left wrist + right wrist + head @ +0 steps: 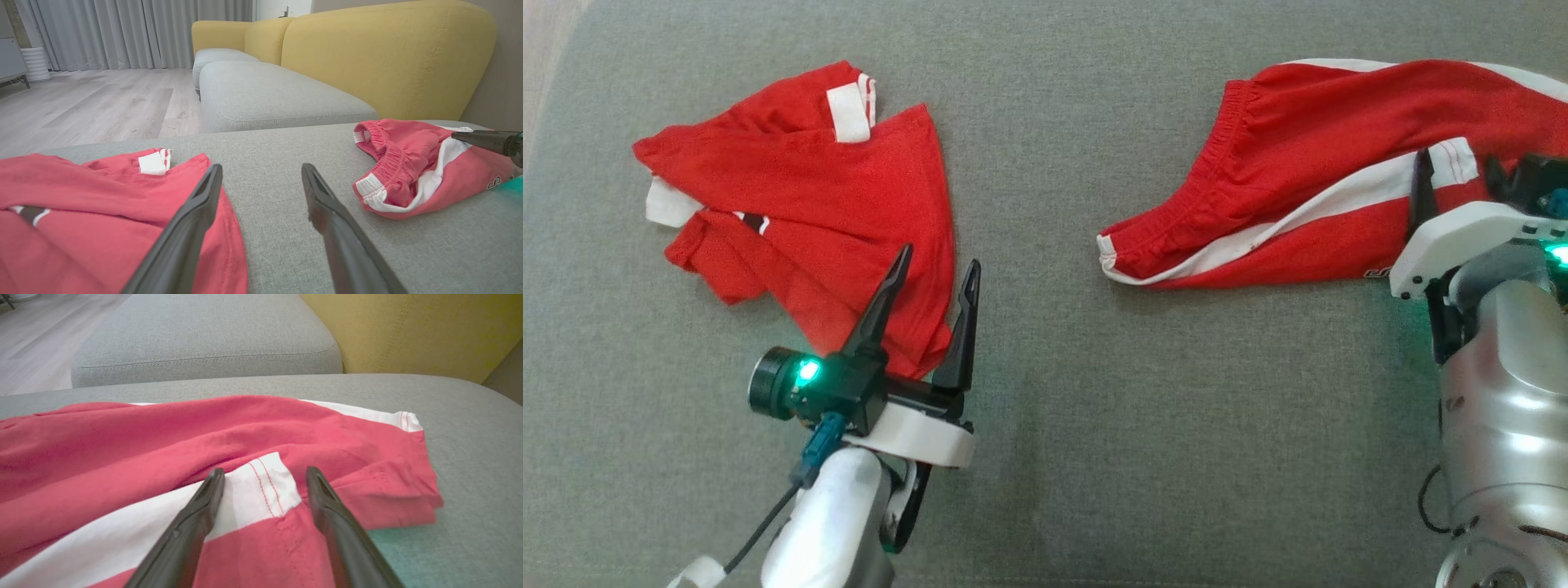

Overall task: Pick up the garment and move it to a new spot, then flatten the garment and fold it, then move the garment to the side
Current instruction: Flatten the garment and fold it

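Note:
Two red garments lie on the grey cushion. At the left is a crumpled red top with white trim, seen low in the left wrist view. At the right lie red shorts with a white side stripe and an elastic waistband. My left gripper stands open over the top's lower right corner, one finger above the cloth. My right gripper is open over the shorts, its fingers either side of the white stripe's end. Neither holds anything.
A yellow sofa back rises behind the cushion, with another grey seat beyond it. Wooden floor and grey curtains lie further off. A wide strip of bare cushion separates the two garments.

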